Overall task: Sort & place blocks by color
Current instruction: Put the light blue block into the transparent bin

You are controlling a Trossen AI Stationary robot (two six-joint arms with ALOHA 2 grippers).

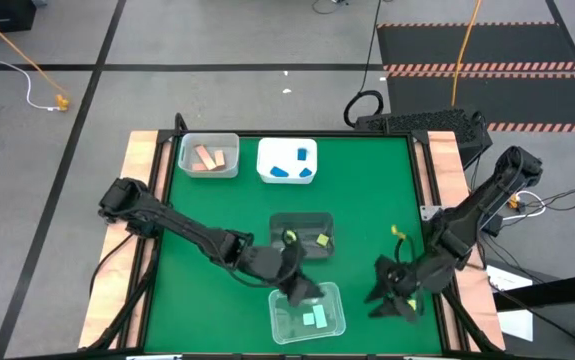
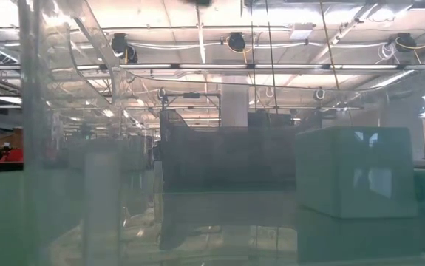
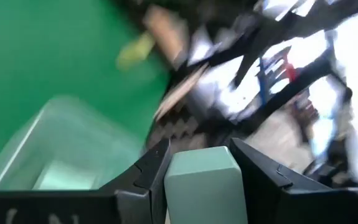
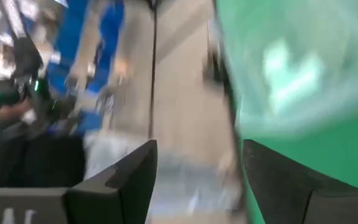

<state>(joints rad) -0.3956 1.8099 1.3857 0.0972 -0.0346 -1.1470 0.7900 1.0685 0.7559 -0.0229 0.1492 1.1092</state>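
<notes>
My left gripper (image 1: 300,284) hangs over the far rim of the near clear tray (image 1: 332,300) and is shut on a mint green block (image 3: 200,183). Two mint green blocks (image 1: 314,318) lie on that tray's floor; the low view shows one mint block (image 2: 356,170) through the clear wall. My right gripper (image 1: 392,292) hovers open over the mat at the near right, nothing between its fingers (image 4: 132,180). A yellow block (image 1: 397,232) lies loose on the mat beneath it. Yellow blocks (image 1: 319,240) lie in the middle clear tray. My left gripper pinches the mint green block by two opposite sides (image 3: 172,180) between its two fingers (image 3: 150,174). The fingers come slanting from the table's left, tipped a little downward. The block is lifted clear, above the near tray.
At the far edge a clear tray (image 1: 229,140) holds tan blocks (image 1: 207,158), and a white tray (image 1: 267,150) holds blue blocks (image 1: 289,168). Open green mat (image 1: 217,205) lies at the left and between the trays.
</notes>
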